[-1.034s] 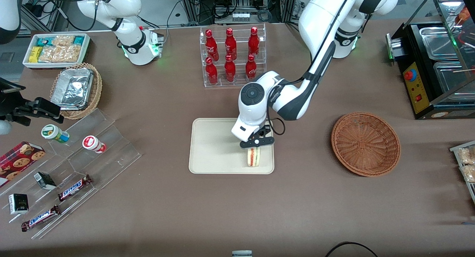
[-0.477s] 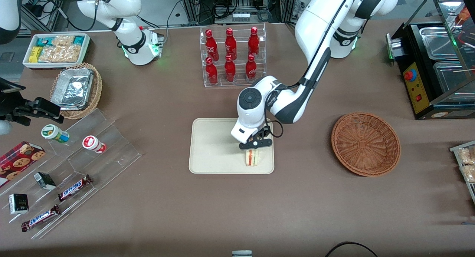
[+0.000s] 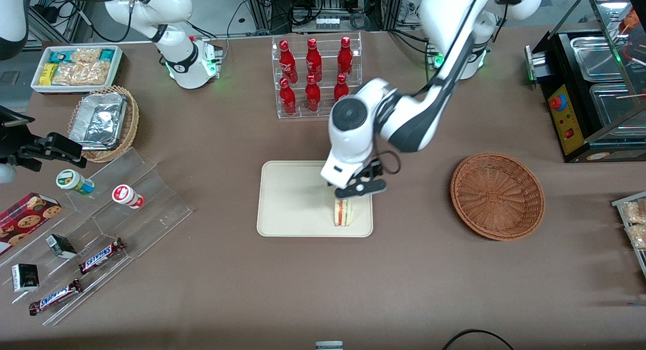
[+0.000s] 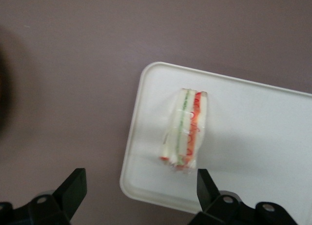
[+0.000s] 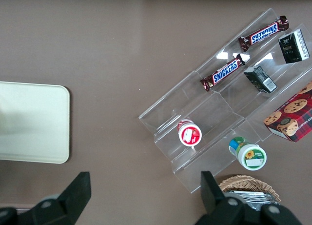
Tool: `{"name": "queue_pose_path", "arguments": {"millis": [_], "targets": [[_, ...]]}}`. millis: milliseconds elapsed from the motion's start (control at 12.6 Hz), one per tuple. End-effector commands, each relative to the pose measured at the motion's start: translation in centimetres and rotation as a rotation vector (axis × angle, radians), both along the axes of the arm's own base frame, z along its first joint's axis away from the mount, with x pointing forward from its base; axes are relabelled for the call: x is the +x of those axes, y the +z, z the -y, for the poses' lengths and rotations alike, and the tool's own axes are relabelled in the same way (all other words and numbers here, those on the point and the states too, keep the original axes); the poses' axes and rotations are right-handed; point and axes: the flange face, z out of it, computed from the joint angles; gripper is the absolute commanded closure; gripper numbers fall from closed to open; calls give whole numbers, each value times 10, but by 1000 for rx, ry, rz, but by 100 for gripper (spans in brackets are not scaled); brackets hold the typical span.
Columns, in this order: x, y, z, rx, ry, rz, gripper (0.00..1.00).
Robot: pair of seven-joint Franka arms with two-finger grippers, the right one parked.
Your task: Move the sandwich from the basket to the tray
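Now the table [image 3: 202, 299] fills most of the front frame, brown and busy toward its edges. Near mid-frame lies the tray [image 3: 287, 203], cream and flat, and well apart from it, toward the working arm's end of the table, sits the basket [image 3: 497, 196], with nothing showing inside it. The working arm [image 3: 429, 87] reaches down from the upper part of the frame to hang over the tray's corner nearest the basket.

The sandwich [image 3: 343, 212] stands on edge on the tray, near the rim on the side closest to the front camera, its red and green filling showing. In the wrist view the sandwich [image 4: 187, 132] rests inside the rounded corner of the tray [image 4: 263, 137].

The gripper [image 3: 359, 187] hangs well above the sandwich, free of it; its fingers [image 4: 73, 188] are spread wide, with the sandwich lying between their lines but clear of both.

By my reading, the placing step is done and the release is made. What is left calls for a straight lift away, keeping the fingers off the bread so the wedge is not tipped over.
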Motion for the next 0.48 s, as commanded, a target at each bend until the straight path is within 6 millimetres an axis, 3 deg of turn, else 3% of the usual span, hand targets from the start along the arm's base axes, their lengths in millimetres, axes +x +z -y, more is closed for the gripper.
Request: {"name": "queue_pose_path", "arguments": {"millis": [0,239,398], "targets": [[2,83,-58,-13,74,33,0],[-3,153,-116,-17,154,49,0],[-7,177,-152,0,154,32,0]]}}
